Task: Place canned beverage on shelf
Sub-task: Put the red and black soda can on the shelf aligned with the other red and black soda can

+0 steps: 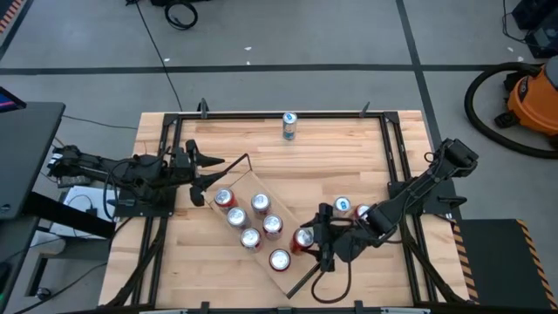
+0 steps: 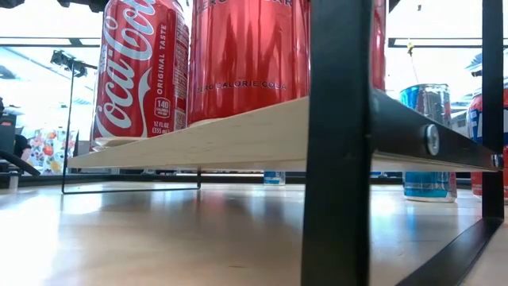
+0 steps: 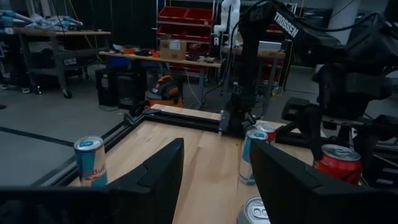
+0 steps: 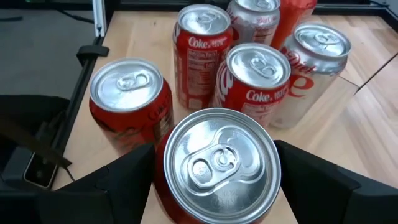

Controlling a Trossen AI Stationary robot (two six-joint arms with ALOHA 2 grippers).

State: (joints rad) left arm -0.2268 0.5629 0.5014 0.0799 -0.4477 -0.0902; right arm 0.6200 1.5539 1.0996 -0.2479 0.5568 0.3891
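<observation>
The shelf, a pale plank on black rods, lies slantwise across the table's middle, and several red and silver cans stand on it. In the low view the plank carries the red cans. My right gripper is at the shelf's right edge, shut on a red can with a silver top. The can's bottom is hidden. My left gripper hangs level by the shelf's far left end, open and with nothing between its fingers. My right gripper pinches the red can by its side wall just under the rim, one finger on each side. It comes from the table's right, slanting down. The can stands upright in the hold. Whether it rests on the plank I cannot tell.
A blue and silver can stands alone near the table's far edge. Two more cans stand on the tabletop right of the shelf. A black frame runs around the table. Bare wood lies between the shelf and the far edge.
</observation>
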